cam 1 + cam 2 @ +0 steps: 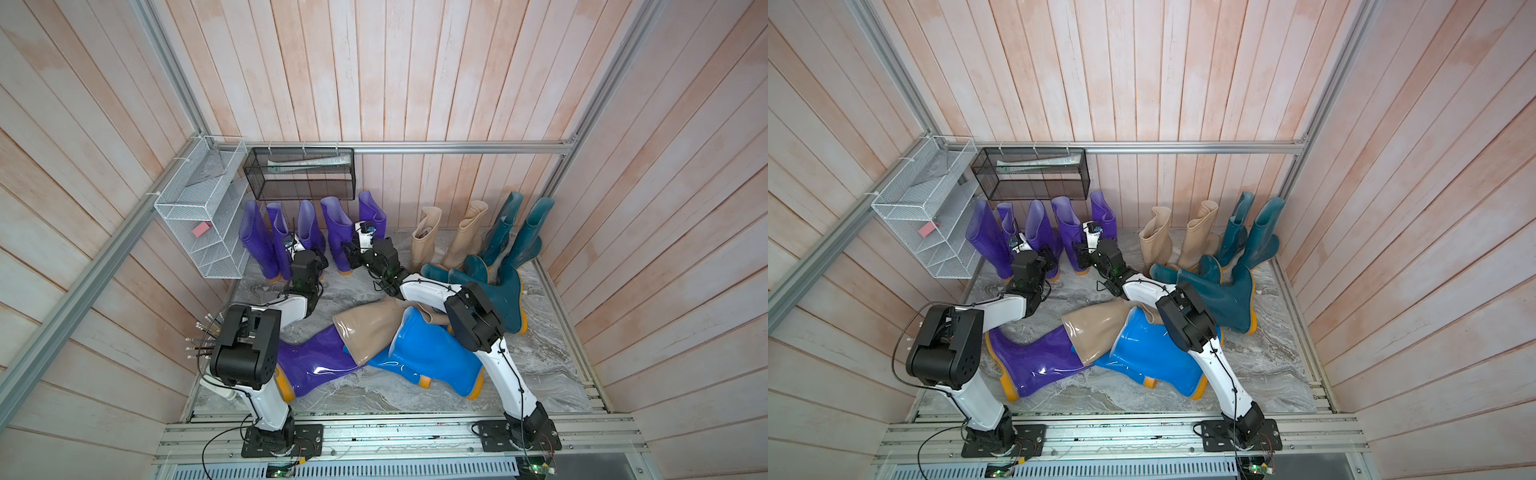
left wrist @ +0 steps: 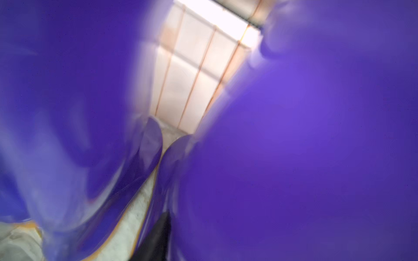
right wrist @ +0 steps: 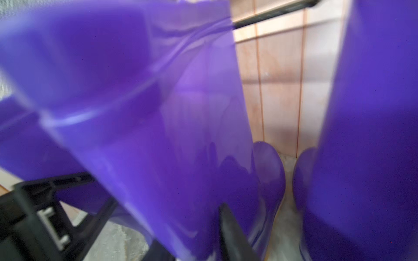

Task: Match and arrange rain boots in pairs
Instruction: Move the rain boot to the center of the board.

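- Top views both show five purple boots (image 1: 337, 232) standing upright in a row at the back wall, below a black mesh basket (image 1: 299, 174).
- A sixth purple boot (image 1: 316, 365) lies flat near the front of the floor (image 1: 374, 399). Its long axis runs across the cell, with the yellow sole toward the left arm's base. Its top is tucked under a fallen beige boot (image 1: 370, 328), beside a blue boot (image 1: 432, 357).
- Left gripper (image 1: 291, 243) sits well above the floor at the row's middle boot. The left wrist view is filled with purple on both sides and shows only one dark finger (image 2: 158, 235), so I cannot tell how the jaws stand.
- Right gripper (image 1: 360, 232) sits between the two boots at the row's right end. The right wrist view shows a boot top close against a dark finger (image 3: 228, 226); whether the jaws pinch it or hang loose, I cannot tell.
- Five upright boots leave one unmatched, so the lying boot looks like the next pick. It lies behind both sets of jaws, back toward the bases, and the left arm is nearer.
- Further right stand a beige pair (image 1: 426, 241) and a teal pair (image 1: 530, 237), with more teal boots (image 1: 509, 299) lying in front of them.
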Controlling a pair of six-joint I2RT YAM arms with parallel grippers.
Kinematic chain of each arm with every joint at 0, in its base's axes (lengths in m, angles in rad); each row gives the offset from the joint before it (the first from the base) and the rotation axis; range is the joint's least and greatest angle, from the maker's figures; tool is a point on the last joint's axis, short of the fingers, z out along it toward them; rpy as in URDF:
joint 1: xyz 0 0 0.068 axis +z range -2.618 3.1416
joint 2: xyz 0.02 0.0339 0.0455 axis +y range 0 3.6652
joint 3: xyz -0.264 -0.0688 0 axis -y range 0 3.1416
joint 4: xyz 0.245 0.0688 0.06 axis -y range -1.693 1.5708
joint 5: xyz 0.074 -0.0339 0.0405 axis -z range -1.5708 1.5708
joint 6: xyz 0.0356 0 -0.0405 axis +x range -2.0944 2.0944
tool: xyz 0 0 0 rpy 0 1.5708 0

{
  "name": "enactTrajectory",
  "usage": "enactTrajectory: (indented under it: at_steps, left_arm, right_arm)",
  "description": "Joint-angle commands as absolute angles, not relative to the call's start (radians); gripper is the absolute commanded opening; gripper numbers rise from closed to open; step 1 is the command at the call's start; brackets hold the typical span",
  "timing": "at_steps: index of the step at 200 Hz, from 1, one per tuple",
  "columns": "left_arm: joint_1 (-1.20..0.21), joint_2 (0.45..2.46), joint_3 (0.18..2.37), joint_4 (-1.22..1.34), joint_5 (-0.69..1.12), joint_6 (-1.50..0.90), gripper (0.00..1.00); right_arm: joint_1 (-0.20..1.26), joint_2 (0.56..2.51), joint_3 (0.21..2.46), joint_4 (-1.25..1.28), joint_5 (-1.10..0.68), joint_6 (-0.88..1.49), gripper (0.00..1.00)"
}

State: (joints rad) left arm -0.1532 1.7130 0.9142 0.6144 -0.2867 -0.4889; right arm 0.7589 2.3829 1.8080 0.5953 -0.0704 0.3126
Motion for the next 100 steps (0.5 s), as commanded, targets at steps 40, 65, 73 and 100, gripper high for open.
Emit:
enactTrajectory:
  at_steps: [40, 65, 73, 100]
  left_arm:
    - [-0.134, 1.408, 0.880, 0.505, -0.131, -0.479, 0.81]
    - [-0.134, 1.262, 0.850, 0.389, -0.096, -0.498, 0.81]
    - [-0.134, 1.211, 0.839, 0.346, -0.085, -0.502, 0.81]
    - [-0.134, 1.030, 0.785, 0.224, -0.067, -0.471, 0.81]
  right_arm:
    - [0.762, 2.262, 1.715, 0.564, -0.036, 0.315, 0.61]
    - [0.772, 2.245, 1.673, 0.546, -0.023, 0.291, 0.72]
    - [0.776, 2.236, 1.655, 0.542, -0.010, 0.286, 0.74]
    - [0.781, 2.192, 1.575, 0.545, 0.021, 0.254, 0.77]
